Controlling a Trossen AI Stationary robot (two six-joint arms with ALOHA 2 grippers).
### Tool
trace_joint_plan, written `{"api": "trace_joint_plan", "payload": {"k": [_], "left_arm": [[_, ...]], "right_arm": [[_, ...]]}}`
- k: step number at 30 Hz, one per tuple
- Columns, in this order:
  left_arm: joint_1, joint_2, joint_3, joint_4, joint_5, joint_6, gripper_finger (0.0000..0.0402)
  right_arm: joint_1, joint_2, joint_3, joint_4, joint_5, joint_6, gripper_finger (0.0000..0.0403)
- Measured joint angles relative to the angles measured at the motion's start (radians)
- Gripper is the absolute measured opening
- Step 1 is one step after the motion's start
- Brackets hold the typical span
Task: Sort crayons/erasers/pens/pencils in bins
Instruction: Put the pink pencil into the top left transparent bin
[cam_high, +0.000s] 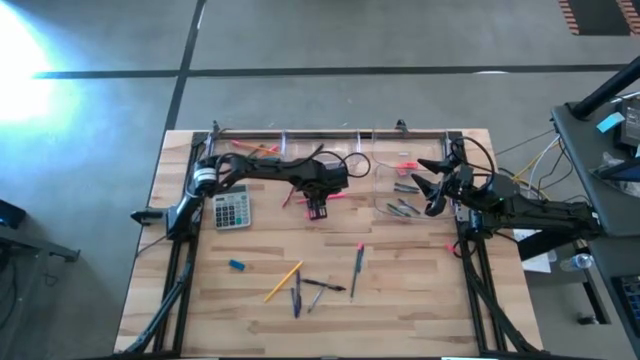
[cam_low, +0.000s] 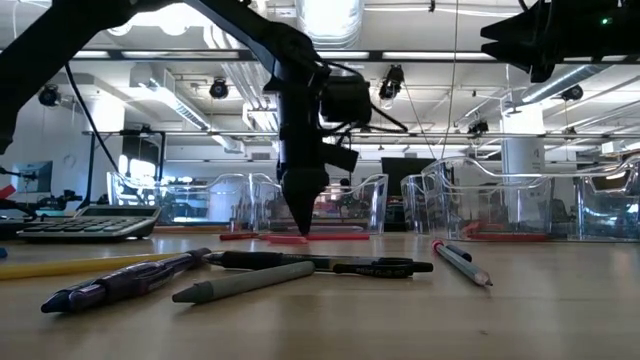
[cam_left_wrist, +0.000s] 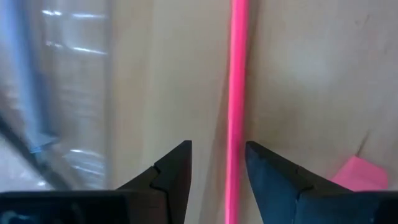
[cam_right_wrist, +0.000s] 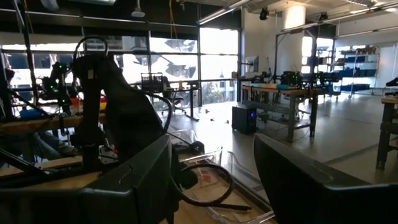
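Note:
A pink pencil (cam_left_wrist: 237, 81) lies flat on the wooden table (cam_high: 420, 300) near its middle, also seen as the pink pencil (cam_high: 335, 197) from above. My left gripper (cam_left_wrist: 217, 163) points down over it, open, one finger on each side and not touching it. In the low view my left gripper (cam_low: 303, 222) hovers just above the tabletop. A pink eraser (cam_left_wrist: 359, 175) lies close by. Clear bins (cam_low: 330, 205) stand along the far edge. My right gripper (cam_right_wrist: 214, 180) waits open, raised at the right edge, pointing level.
On the near half of the table lie a yellow pencil (cam_high: 283, 283), dark pens (cam_high: 297, 297), a grey stick with a pink end (cam_high: 357, 266) and a blue eraser (cam_high: 237, 265). A grey calculator (cam_high: 232, 210) sits left of my left gripper. Right-hand bins (cam_high: 403, 207) hold pens.

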Motion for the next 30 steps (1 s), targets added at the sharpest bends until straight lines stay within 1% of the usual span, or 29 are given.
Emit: {"api": "trace_joint_plan", "payload": {"k": [4, 13, 18, 24, 27, 30], "left_arm": [[-0.023, -0.034, 0.0, 0.003, -0.054, -0.066, 0.0136], [-0.061, -0.047, -0.004, 0.005, -0.088, -0.27, 0.0136], [-0.058, -0.045, -0.02, 0.068, -0.214, -0.406, 0.0136], [-0.058, -0.038, -0.095, 0.216, -0.242, -0.445, 0.0136], [-0.058, -0.038, -0.133, 0.228, -0.272, -0.465, 0.0136], [-0.057, -0.038, -0.166, 0.238, -0.273, -0.471, 0.0136]], "right_arm": [[0.0, 0.0, 0.0, 0.0, 0.0, 0.0, 0.0219], [0.0, 0.0, 0.0, 0.0, 0.0, 0.008, 0.0219], [0.0, 0.0, 0.0, 0.0, 0.0, 0.016, 0.0219], [0.0, 0.0, 0.0, 0.0, 0.0, 0.017, 0.0219], [0.0, 0.0, 0.0, 0.0, 0.0, 0.016, 0.0219], [0.0, 0.0, 0.0, 0.0, 0.0, 0.016, 0.0219]]}}
